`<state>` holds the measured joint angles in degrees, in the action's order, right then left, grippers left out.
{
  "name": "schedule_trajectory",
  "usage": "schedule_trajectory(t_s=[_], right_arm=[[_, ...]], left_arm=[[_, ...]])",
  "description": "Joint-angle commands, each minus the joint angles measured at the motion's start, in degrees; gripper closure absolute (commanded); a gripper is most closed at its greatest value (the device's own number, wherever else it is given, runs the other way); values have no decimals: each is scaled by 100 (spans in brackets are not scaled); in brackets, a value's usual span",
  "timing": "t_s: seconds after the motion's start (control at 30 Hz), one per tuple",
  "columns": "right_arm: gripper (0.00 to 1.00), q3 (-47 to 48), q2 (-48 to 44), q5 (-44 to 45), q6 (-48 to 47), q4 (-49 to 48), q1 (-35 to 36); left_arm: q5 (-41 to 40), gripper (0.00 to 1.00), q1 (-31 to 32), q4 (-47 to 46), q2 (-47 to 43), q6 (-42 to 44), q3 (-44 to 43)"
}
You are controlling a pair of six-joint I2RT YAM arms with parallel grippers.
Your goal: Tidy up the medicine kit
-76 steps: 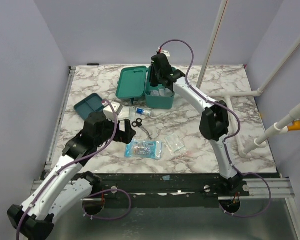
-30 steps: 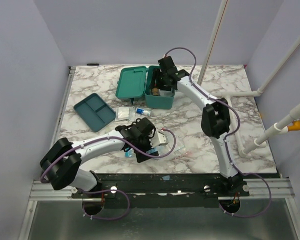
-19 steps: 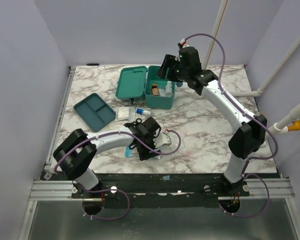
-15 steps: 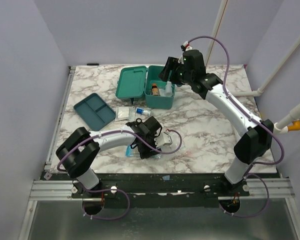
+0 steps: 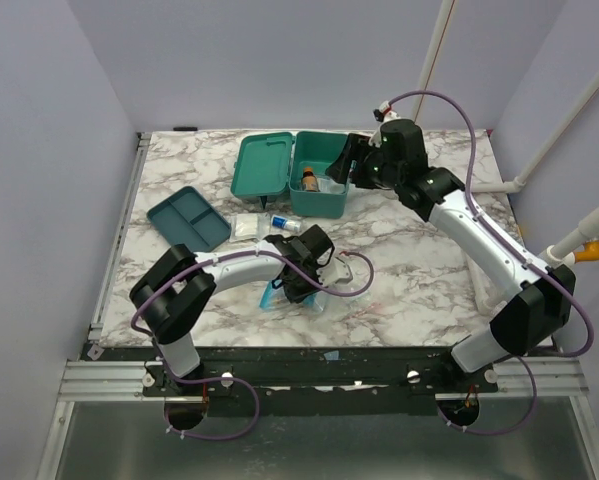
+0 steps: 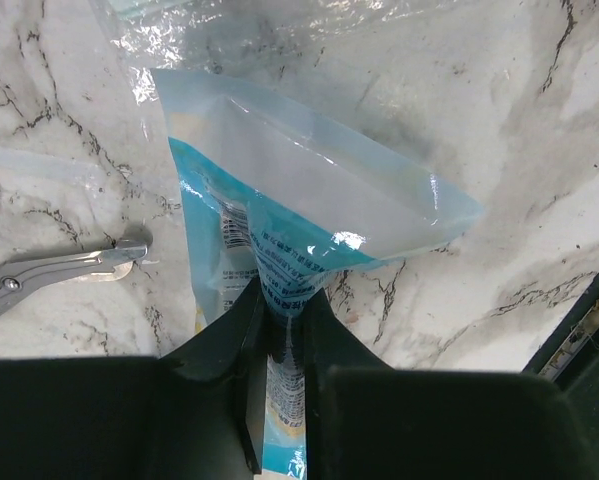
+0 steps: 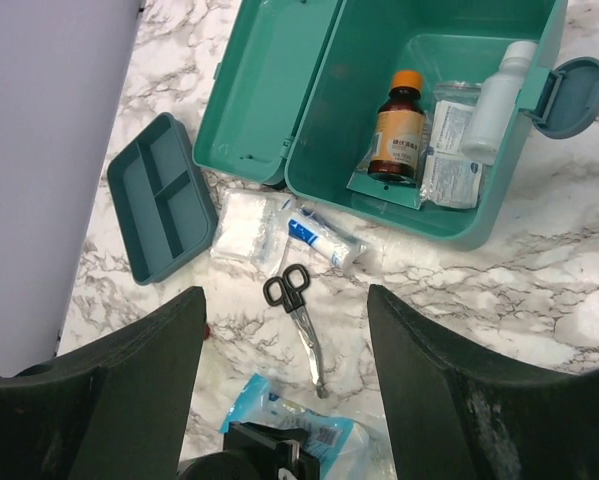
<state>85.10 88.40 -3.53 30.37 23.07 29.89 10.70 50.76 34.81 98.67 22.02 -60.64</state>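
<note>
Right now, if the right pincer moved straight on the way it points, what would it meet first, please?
Most likely the black-handled metal scissors, which lie in line between the fingers of the open right pincer; depth is unclear, so this is tentative.

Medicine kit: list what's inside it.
Inside the medicine kit: a brown bottle, a white bottle and white packets. Anything beneath them is hidden.

medicine kit (image 7: pixel 359 100) open; bottles (image 7: pixel 399 125) fill part; scissors (image 7: pixel 306 340) beside
</note>
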Motion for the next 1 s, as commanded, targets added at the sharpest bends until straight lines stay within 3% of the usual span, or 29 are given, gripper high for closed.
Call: schedule_trajectory(t_s=[0.0, 0.27, 0.63, 0.97], right_arm=[[32, -189, -458, 102, -92, -102, 23], [31, -497, -1537, 654, 64, -285, 23], [31, -697, -2193, 830, 29, -46, 23], [32, -1393, -2654, 969, 72, -60, 21]], left_arm=[[-162, 100, 39, 159, -111, -103, 187], [-262, 100, 7, 219, -1061, -283, 24], [340, 100, -699, 465, -1614, -835, -1185], [548, 100, -1438, 765, -944, -1664, -3264]])
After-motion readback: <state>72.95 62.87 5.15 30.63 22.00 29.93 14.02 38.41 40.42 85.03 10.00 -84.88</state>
